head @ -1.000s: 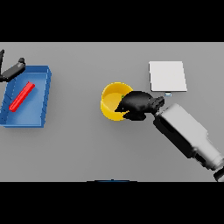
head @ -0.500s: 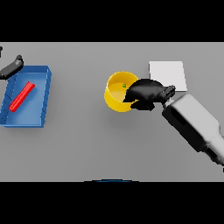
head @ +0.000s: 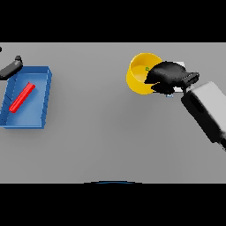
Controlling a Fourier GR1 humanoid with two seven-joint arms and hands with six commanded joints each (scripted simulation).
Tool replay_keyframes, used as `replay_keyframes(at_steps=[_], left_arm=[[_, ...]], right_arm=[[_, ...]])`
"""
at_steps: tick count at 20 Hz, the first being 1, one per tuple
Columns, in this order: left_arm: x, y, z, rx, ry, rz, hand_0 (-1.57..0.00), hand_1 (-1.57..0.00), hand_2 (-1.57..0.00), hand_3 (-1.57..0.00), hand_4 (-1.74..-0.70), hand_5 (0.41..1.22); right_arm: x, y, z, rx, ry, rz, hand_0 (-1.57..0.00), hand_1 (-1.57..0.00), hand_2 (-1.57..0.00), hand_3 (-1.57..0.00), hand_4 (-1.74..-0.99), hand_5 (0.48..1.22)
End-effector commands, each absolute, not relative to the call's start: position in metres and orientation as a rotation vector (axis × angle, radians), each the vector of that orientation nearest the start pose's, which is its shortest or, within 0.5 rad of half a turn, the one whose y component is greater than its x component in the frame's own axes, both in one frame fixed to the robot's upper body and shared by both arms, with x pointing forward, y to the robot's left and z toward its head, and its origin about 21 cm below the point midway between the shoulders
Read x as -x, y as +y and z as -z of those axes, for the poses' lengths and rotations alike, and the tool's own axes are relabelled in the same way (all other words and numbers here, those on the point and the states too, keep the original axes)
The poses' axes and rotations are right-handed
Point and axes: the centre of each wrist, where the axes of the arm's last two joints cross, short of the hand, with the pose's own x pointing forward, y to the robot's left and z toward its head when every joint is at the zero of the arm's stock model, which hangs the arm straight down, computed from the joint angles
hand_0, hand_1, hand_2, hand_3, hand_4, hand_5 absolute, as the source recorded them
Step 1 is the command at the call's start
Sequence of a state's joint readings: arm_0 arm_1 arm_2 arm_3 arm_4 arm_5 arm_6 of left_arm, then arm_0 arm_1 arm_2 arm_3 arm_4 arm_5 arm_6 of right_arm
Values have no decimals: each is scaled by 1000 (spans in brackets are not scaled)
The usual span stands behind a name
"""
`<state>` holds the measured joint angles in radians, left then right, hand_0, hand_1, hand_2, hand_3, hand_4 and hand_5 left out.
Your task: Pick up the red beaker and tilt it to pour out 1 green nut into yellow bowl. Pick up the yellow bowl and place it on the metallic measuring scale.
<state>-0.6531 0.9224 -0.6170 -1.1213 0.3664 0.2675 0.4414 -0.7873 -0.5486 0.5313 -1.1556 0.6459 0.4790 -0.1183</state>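
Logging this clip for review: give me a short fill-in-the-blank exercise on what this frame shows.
1. The right hand grips the rim of the ____ bowl.
2. The red beaker lies inside the ____ tray.
3. A small ____ nut shows inside the bowl.
4. The left hand shows at the view's ____ edge.

Missing words: yellow; blue; green; left

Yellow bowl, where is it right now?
The yellow bowl is on the right side of the head view, held up by the right hand, just left of the scale that the hand mostly hides.
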Motion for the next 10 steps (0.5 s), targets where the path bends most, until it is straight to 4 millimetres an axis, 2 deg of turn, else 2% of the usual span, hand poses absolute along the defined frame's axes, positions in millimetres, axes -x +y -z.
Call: replay_keyframes(at_steps=[1, 4, 6, 7, 10], left_arm=[[-362, 343, -126, -701, -1105, 458, 1, 1, 1, 1, -803, 757], [-363, 345, -128, -702, -1101, 450, 1, 1, 1, 1, -801, 754], [-361, 345, -129, -696, -1099, 454, 1, 1, 1, 1, -801, 753], [-361, 345, -131, -695, -1093, 442, 1, 1, 1, 1, -808, 752], [-356, 344, -133, -700, -1099, 437, 1, 1, 1, 1, -819, 762]], right_arm=[[-393, -208, -132, 529, -1254, -1809, -1550, -1563, -1570, -1407, -1725, 1221], [-405, -220, -136, 583, -1223, -1786, -1560, -1567, -1570, -1311, -1724, 1221], [-408, -224, -131, 573, -1227, -1783, -1564, -1568, -1571, -1267, -1723, 1221], [-410, -223, -130, 579, -1221, -1782, -1565, -1554, -1571, -1328, -1725, 1221], [-421, -247, -119, 666, -1136, -1686, -1540, -1460, -1525, -1446, -1727, 1221]])
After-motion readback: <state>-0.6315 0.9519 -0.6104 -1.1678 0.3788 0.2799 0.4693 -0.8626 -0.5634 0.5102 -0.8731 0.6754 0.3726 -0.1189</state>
